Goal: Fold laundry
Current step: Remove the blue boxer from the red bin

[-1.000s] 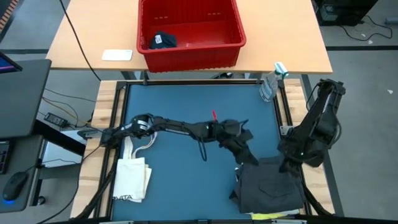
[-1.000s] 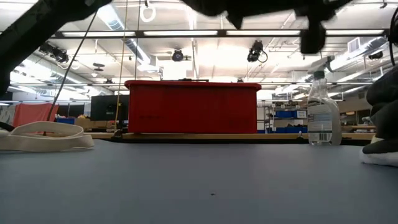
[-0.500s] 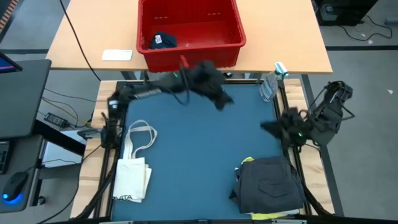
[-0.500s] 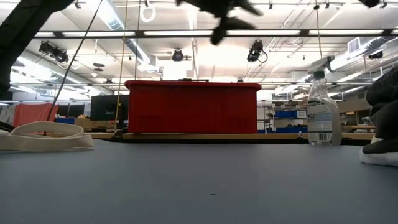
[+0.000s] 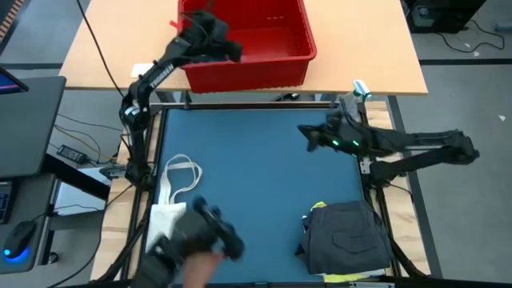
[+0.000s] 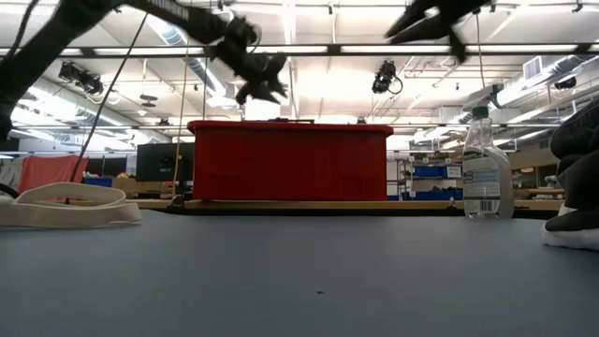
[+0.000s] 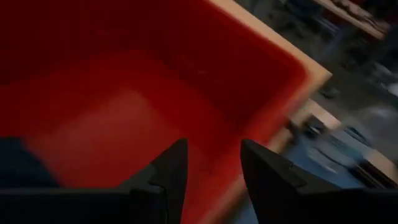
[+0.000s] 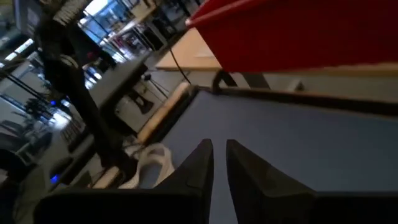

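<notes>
The left gripper (image 5: 228,50) hovers over the red bin (image 5: 308,54), fingers partly apart and empty, with a dark garment lying there, while the right gripper (image 5: 306,133), fingers nearly together and empty, hangs above the blue table (image 5: 256,176) near the folded dark grey garment (image 5: 346,238).

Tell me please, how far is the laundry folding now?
Done: a dark grey garment lies folded on the table's right side. In hand: the left hand hangs open and empty over the red bin, where a dark piece lies; the right hand hovers above the table. Left: the dark piece in the red bin.
</notes>
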